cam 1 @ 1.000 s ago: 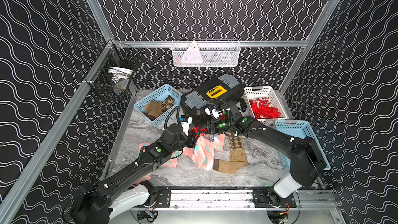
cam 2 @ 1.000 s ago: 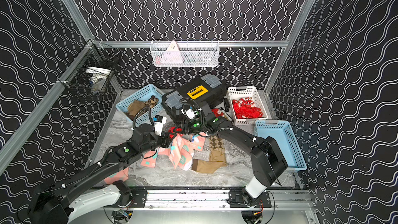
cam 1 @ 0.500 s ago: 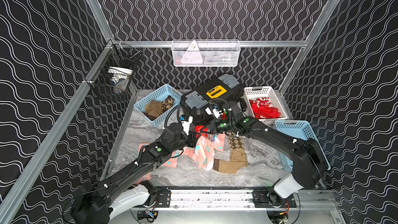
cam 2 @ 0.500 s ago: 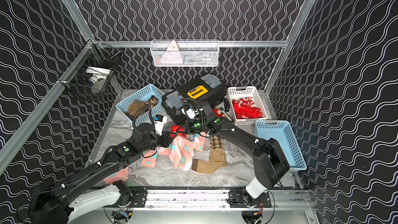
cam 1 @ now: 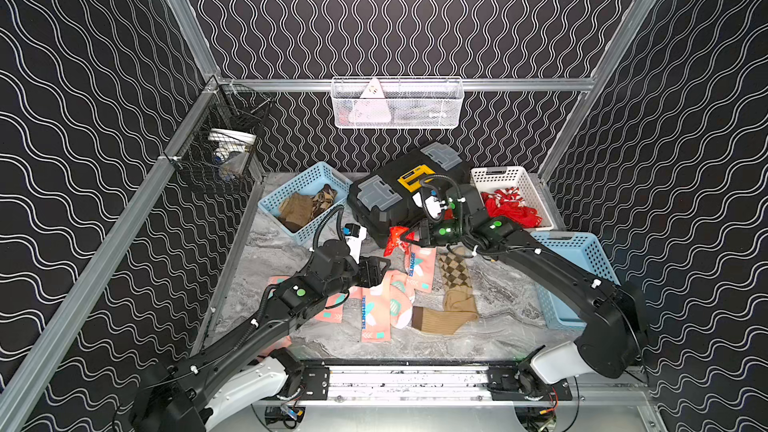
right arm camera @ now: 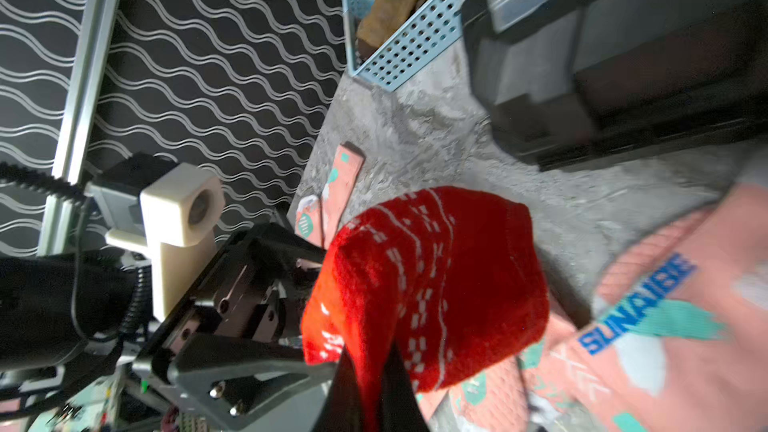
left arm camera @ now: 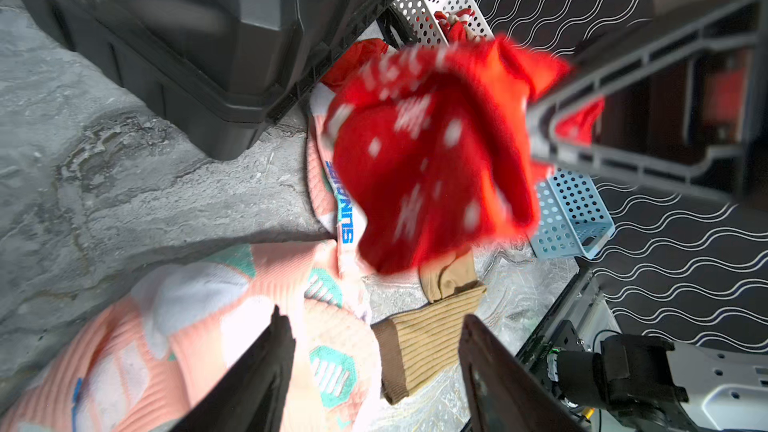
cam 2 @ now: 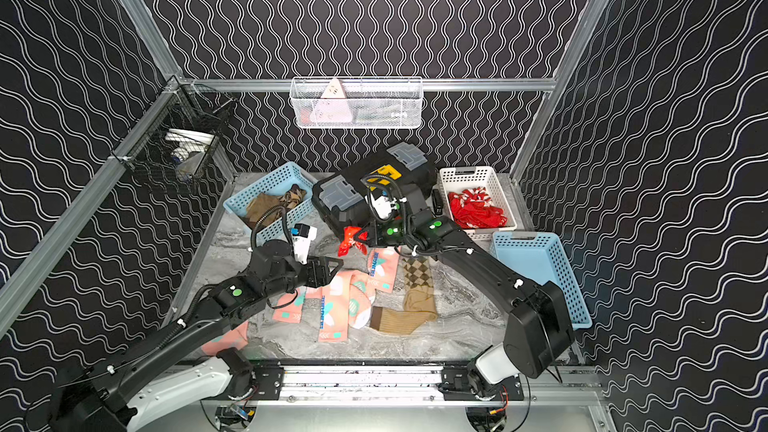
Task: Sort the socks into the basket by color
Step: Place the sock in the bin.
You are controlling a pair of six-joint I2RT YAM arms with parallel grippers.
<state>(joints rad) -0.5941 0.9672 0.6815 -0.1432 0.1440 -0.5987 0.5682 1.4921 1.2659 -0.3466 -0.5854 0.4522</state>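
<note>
Heads up on where things sit: the crumpled red fabric sock with white snowflake-ish flecks [cam 1: 396, 239] is off the table, just left of centre in both top views, right in front of the big black plastic toolbox [cam 1: 374, 205]. Your right gripper [cam 1: 409, 236] has its jaws pressed together on one end of it, and the right wrist view shows the cloth pinched right at the tips. The rest is bunched up and droops away from the jaws toward the lower left, so there's no tidy long axis, it's more of a floppy lump. Your left gripper [cam 1: 380, 270] is just below it in the frame with jaws spread and nothing in them, hovering over the salmon-pink ribbed socks with teal marks [cam 1: 376, 313]. I can't tell if a finger brushes the red one. The white perforated plastic basket [cam 1: 496, 171] holding the other red socks is up and to the right, on the right arm's own side, so I'd say that arm makes the carry. Watch the dangling end near the toolbox corner.
</note>
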